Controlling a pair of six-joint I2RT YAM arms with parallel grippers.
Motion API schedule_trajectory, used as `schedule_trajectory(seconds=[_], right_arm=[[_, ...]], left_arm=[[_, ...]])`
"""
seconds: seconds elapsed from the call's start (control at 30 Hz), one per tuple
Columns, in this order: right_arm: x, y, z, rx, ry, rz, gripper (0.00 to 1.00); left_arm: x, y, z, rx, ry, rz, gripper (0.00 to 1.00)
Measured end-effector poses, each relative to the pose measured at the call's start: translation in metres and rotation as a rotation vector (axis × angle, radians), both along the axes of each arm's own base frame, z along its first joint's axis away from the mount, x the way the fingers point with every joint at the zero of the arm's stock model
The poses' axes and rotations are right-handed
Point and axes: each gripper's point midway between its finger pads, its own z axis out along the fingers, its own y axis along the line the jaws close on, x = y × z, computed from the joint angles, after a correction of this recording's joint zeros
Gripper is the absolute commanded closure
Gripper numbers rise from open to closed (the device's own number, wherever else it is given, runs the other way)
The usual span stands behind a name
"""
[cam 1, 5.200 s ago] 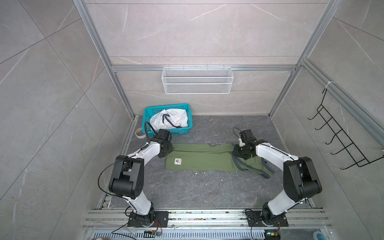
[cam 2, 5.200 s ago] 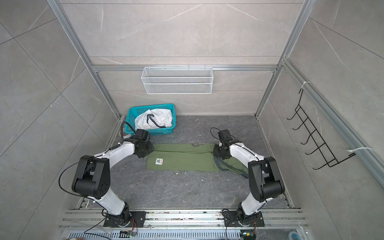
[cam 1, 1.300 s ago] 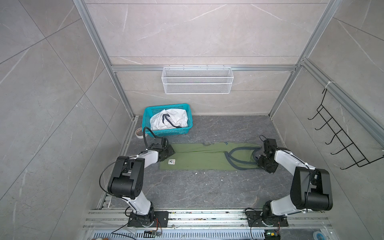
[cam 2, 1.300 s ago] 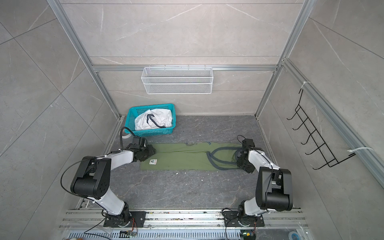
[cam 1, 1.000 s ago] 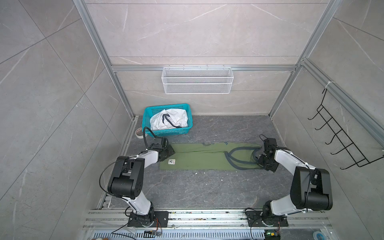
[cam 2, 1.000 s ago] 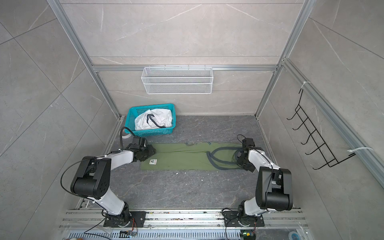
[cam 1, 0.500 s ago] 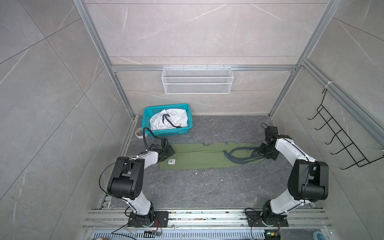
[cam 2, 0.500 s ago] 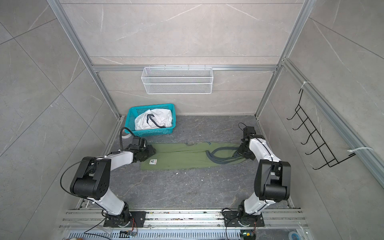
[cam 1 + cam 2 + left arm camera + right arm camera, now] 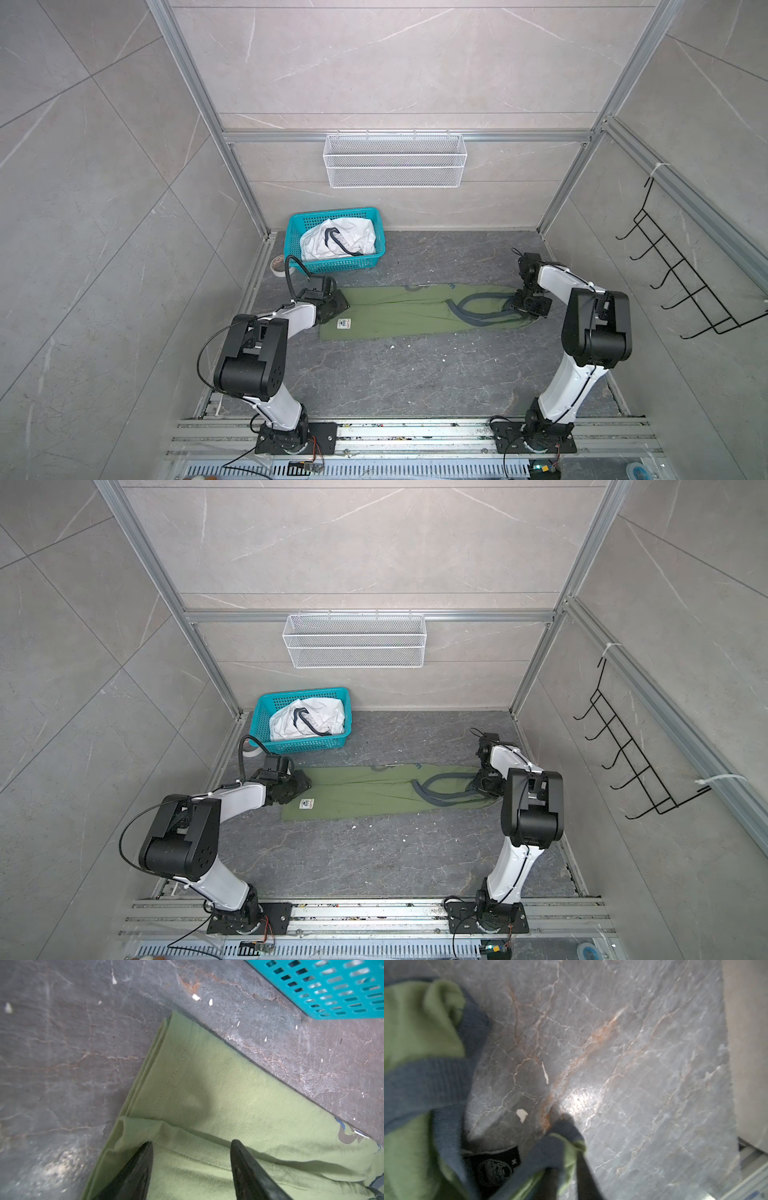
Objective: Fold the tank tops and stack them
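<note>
The olive tank top lies folded into a long strip; the white tank top waits crumpled in the teal basket. Left gripper released, right gripper pinching a strap.

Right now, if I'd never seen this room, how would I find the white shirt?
Find the white wire shelf on the back wall; down to its left, a teal basket sits on the grey floor. The white tank top is crumpled inside it. It is white with dark trim, unlike the green tank top spread flat on the floor.
</note>
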Motion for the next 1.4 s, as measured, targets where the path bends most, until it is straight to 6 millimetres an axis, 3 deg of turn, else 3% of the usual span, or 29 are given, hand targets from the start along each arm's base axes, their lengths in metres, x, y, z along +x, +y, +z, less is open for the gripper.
schedule_trajectory(seconds=[0.13,0.2,0.37,0.47,0.6,0.73,0.83,0.97,1.1,1.27,1.4], right_arm=[[-0.009,0.012,0.013,-0.012,-0.024,0.043,0.55],[-0.011,0.021,0.031,-0.021,-0.069,0.074,0.52],[-0.008,0.047,0.081,-0.050,-0.210,0.162,0.49],[-0.011,0.058,0.093,-0.048,-0.247,0.197,0.49],[-0.016,0.080,0.079,0.048,-0.245,0.244,0.52],[-0.010,0.144,0.060,0.229,-0.251,0.375,0.55],[-0.005,0.191,0.042,0.334,-0.231,0.472,0.56],[-0.002,0.222,0.010,0.394,-0.166,0.511,0.58],[0.006,0.225,-0.014,0.389,-0.114,0.492,0.62],[0.034,0.225,-0.015,0.336,-0.131,0.490,0.63],[0.053,0.218,-0.014,0.261,-0.148,0.494,0.51]], left_arm=[[-0.011,0.002,0.005,0.009,0.036,-0.004,0.27],[-0.016,0.000,0.015,0.020,0.041,-0.015,0.24],[-0.023,-0.016,0.062,0.079,-0.030,-0.066,0.22],[-0.031,-0.035,0.084,0.098,-0.074,-0.123,0.23],[-0.042,-0.073,0.091,0.117,-0.076,-0.229,0.24],[-0.050,-0.119,0.077,0.112,-0.049,-0.348,0.27],[-0.052,-0.131,0.055,0.111,0.003,-0.379,0.27],[-0.051,-0.128,0.029,0.135,0.060,-0.372,0.26],[-0.044,-0.119,0.013,0.145,0.090,-0.345,0.26],[-0.033,-0.092,0.002,0.154,0.105,-0.272,0.26],[-0.031,-0.075,-0.004,0.167,0.113,-0.229,0.26]])
